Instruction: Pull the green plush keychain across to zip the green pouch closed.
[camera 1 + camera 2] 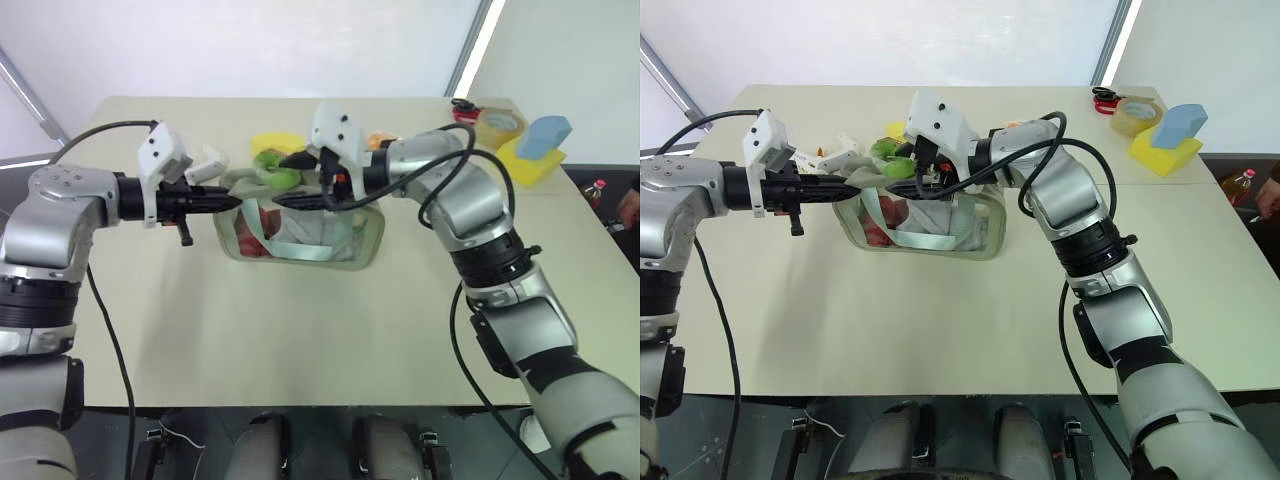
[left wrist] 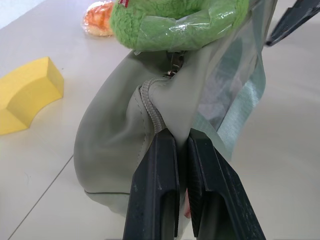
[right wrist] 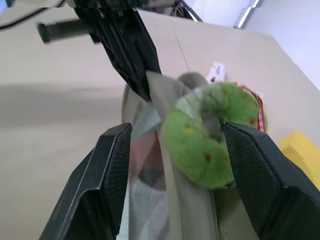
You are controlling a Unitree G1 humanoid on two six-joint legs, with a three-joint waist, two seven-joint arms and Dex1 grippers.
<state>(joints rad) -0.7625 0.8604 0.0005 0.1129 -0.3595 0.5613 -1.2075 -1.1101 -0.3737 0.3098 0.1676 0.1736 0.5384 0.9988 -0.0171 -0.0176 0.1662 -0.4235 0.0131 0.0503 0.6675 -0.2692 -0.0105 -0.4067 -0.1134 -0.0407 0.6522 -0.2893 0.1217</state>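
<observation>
Green plush keychain [image 3: 205,140] sits at the top edge of the green pouch [image 1: 300,235], near the pouch's left end, mid-table towards the far side. Part of it is wrapped in clear film. In the right wrist view it lies between the right gripper's [image 3: 175,165] two fingers, which stand wide apart on either side of it; nothing is clamped, and I can't tell whether either pad touches the fuzz.

Pouch stands upright on the table [image 1: 300,340], clear window facing the robot, mint strap hanging across the front, reddish items visible inside.

Left gripper [image 2: 181,150] is pinched fully closed on the pouch's fabric at the zip end, right by the zipper teeth, just below the keychain. Fabric is bunched up where it is held.

Behind the pouch: yellow sponge wedge [image 2: 27,95] and an orange wrapped snack [image 2: 97,20]. Far right corner of the table: tape roll [image 1: 1137,115], blue and yellow sponge [image 1: 1170,135].
</observation>
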